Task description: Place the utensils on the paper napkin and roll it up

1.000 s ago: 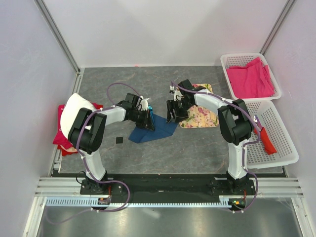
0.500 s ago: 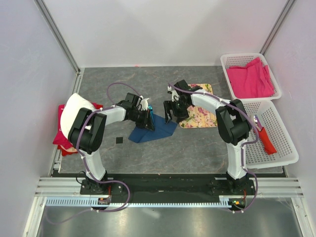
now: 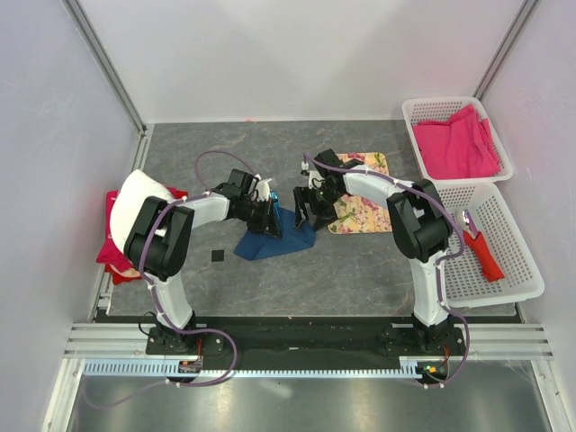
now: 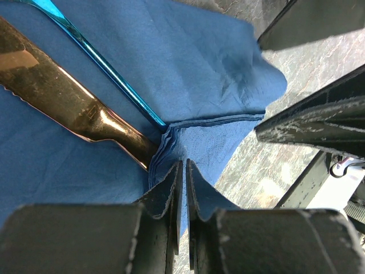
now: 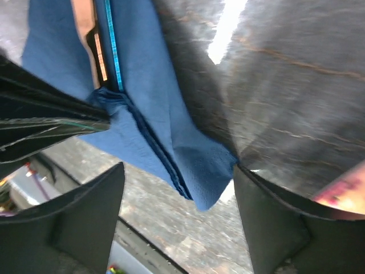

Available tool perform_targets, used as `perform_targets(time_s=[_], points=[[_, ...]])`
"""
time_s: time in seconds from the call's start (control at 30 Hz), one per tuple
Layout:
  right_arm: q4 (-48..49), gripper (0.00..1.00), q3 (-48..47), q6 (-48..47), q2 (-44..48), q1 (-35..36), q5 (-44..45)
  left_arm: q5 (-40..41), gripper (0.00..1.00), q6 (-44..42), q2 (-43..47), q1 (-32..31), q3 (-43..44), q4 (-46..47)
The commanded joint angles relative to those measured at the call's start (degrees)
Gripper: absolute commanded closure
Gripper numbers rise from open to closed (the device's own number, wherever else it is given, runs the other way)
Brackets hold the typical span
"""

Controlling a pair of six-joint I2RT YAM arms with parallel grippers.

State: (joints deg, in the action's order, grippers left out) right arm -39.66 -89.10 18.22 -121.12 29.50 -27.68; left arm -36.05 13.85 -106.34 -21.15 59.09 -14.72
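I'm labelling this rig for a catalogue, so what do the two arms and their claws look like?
Both the left arm and right arm have smooth white links joined by chunky black joints. A thin purple cable loops along each. The left claw and right claw are matte black with flat wedge-shaped fingers, scuffed at the edges. I see no markings.

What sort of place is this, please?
Probably a robot test cell in a laboratory: plain white walls enclose it, two robot arms are bolted to a metal rail, and white baskets stand at the right.
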Motion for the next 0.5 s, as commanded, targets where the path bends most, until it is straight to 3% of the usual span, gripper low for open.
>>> perform_targets(time_s=[0.0, 0.33, 0.43, 0.47], points=[[2.4, 0.22, 0.1, 1.8, -0.9, -0.1, -6.4, 3.2, 0.88, -2.3, -1.1, 0.0, 0.9, -0.6], [6.8, 0.35, 3.2, 5.4, 2.2, -1.3, -13.8, 3.4, 0.88, -2.5, -1.3, 0.0, 0.7, -0.5], [7.7, 0.46, 3.6, 6.5, 2.1, -1.3, -14.5, 3.5, 0.88, -2.5, -1.3, 0.0, 0.7, -0.5], [7.8, 0.54, 3.7, 6.7, 1.9, -1.3, -14.9, 3.5, 0.88, -2.5, -1.3, 0.1, 0.7, -0.5]])
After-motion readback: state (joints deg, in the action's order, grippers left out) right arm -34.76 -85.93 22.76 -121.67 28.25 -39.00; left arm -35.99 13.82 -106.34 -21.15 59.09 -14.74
